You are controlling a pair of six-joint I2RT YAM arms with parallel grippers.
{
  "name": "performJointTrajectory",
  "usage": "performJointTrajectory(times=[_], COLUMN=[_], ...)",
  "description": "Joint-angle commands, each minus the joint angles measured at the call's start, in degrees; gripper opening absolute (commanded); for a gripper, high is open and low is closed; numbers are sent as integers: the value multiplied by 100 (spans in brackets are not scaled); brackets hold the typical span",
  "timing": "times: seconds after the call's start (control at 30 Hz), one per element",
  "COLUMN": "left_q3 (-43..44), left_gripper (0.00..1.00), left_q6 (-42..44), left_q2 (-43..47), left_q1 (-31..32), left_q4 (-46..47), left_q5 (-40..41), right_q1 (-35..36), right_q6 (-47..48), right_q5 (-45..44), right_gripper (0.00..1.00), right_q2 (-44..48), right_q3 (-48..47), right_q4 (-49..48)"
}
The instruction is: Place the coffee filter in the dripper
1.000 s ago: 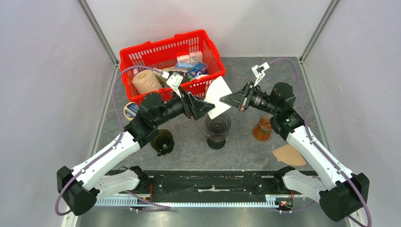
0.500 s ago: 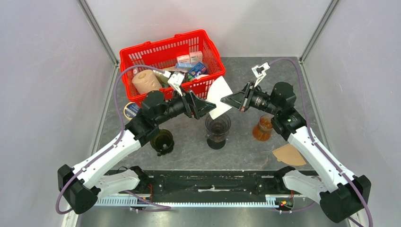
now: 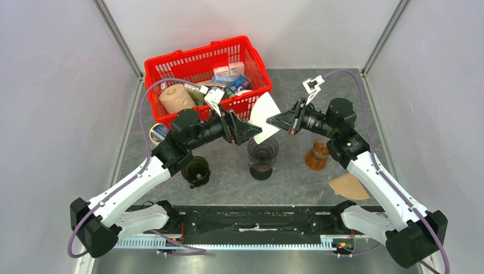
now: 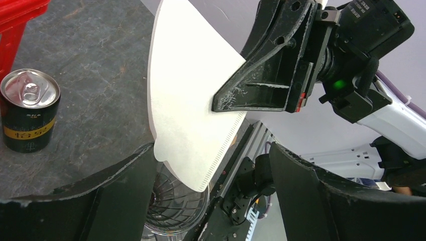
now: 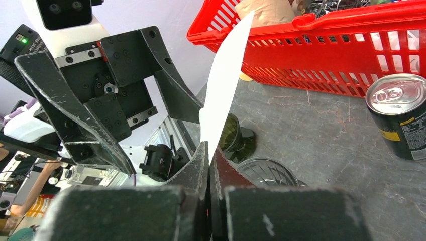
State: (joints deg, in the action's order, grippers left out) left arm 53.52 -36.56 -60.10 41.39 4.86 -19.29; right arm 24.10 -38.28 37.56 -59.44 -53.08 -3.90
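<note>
The white paper coffee filter (image 3: 263,116) hangs in the air above the clear dripper (image 3: 262,153) in the middle of the table. My right gripper (image 3: 270,121) is shut on the filter's right edge; in the right wrist view the filter (image 5: 224,83) rises edge-on from the closed jaws (image 5: 208,150). My left gripper (image 3: 253,131) is open at the filter's lower left edge. In the left wrist view the filter (image 4: 186,100) hangs between my open fingers (image 4: 211,175), not touching them, with the dripper (image 4: 173,198) below.
A red basket (image 3: 171,63) of goods stands behind the filter. A dark green cup (image 3: 196,170) sits left of the dripper and an amber glass (image 3: 317,155) right of it. A brown filter (image 3: 349,186) lies at the front right. A black can (image 4: 29,110) stands near the basket.
My left gripper has hardly moved. The right gripper and the filter have hardly moved.
</note>
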Motion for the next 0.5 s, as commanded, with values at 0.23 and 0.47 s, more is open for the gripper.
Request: performJointTrajectory(times=[0.23, 0.47], left_q3=[213, 282], left_gripper=[88, 88], left_q6=[-154, -445], left_q2=[87, -241], left_q1=[10, 15], left_q4=[241, 606], left_q5=[-259, -757], right_q1=[-11, -15], right_q6=[261, 275], right_q5=[-143, -166], right_gripper=[0, 0], right_q2=[3, -54], right_q3=[-317, -320], right_q4=[135, 118])
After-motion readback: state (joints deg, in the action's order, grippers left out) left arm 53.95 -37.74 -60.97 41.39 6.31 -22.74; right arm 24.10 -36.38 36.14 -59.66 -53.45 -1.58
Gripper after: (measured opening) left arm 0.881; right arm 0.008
